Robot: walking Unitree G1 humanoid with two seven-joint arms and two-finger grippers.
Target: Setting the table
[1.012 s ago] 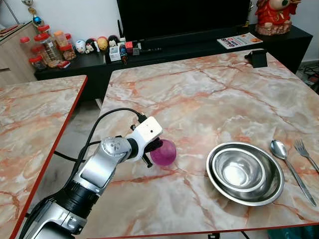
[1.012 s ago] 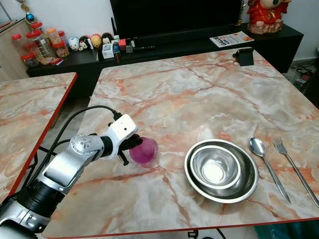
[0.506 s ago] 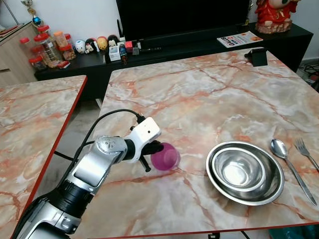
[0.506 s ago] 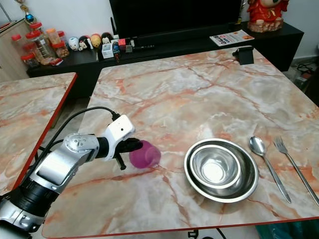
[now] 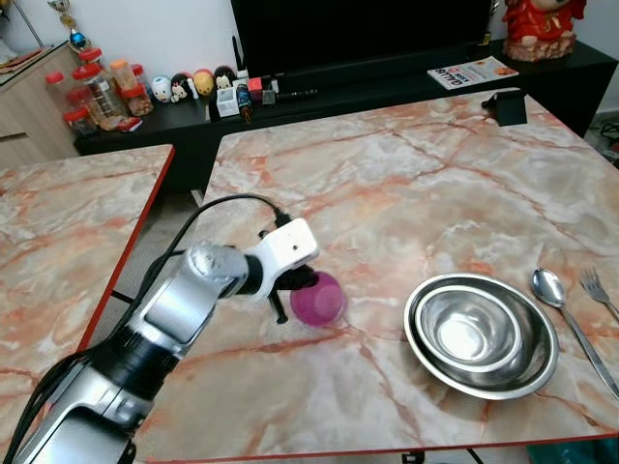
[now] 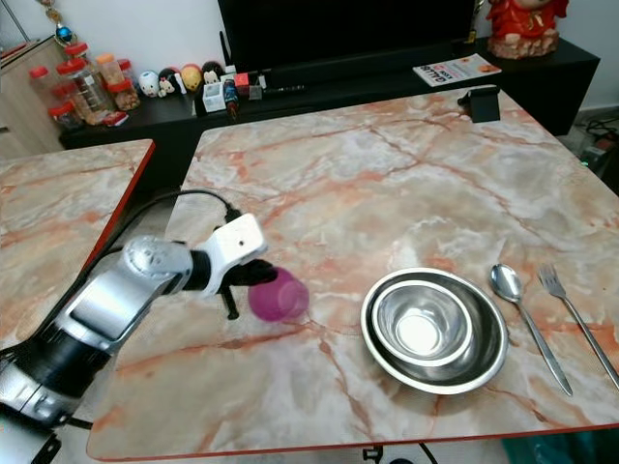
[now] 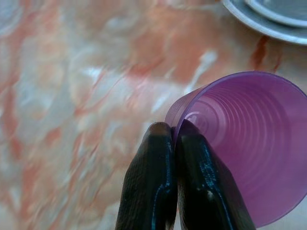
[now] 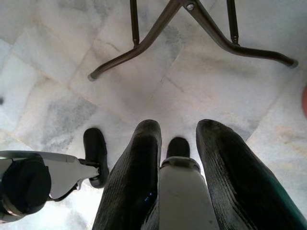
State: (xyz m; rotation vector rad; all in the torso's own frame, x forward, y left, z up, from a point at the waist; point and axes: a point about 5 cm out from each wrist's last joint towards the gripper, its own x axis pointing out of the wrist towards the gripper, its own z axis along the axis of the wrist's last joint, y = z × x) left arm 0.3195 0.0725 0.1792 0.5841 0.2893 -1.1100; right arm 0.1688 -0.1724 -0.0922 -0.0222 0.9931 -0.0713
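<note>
A translucent purple plastic cup (image 5: pixel 318 299) is held tilted just over the marble table (image 5: pixel 406 174), near its left front part. My left gripper (image 7: pixel 173 132) is shut on the cup's rim (image 7: pixel 178 115), one finger inside and one outside. The cup's mouth faces back toward my left gripper. Two nested steel bowls (image 5: pixel 481 333) sit on the table's right front. A spoon (image 5: pixel 571 324) and a fork (image 5: pixel 600 300) lie just right of them. My right gripper (image 8: pixel 178 132) hangs open over the tiled floor, nothing between its fingers.
A second marble table with a red edge (image 5: pixel 68 222) stands to the left across a narrow gap. A black TV bench (image 5: pixel 319 92) with jars (image 5: pixel 92 92) and toys lies beyond. A small black box (image 5: pixel 507 104) sits at the table's far right. Metal chair legs (image 8: pixel 192 28) stand on the floor.
The left gripper has turned the cup slightly. The camera has shifted slightly.
</note>
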